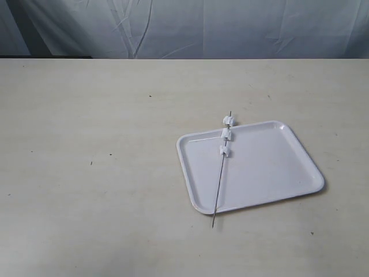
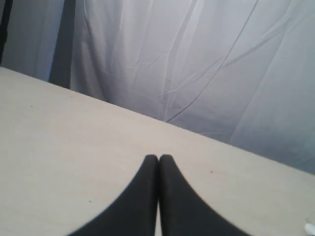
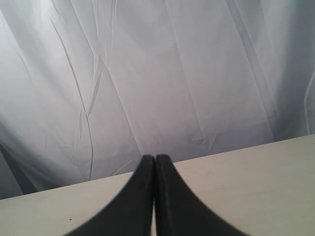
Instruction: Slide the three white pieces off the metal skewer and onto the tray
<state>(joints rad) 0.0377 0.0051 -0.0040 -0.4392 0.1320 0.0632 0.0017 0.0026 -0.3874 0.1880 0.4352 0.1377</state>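
In the exterior view the white tray (image 1: pixel 271 173) lies on the table right of centre. The thin metal skewer (image 1: pixel 219 187) rests across the tray's left part, its ends sticking out past the far and near rims. Three white pieces are threaded on its far half: one (image 1: pixel 229 120) just beyond the far rim, one (image 1: pixel 228 134) at the rim, one (image 1: pixel 225 151) over the tray. Neither arm shows in that view. My left gripper (image 2: pixel 158 157) is shut with nothing in it above bare table. My right gripper (image 3: pixel 155 157) is shut and empty too, facing the curtain.
A pale wooden table (image 1: pixel 92 161) fills the scene, with a creased grey-white curtain (image 1: pixel 190 26) hanging along its far edge. A small white bit (image 2: pixel 310 228) shows at the corner of the left wrist view.
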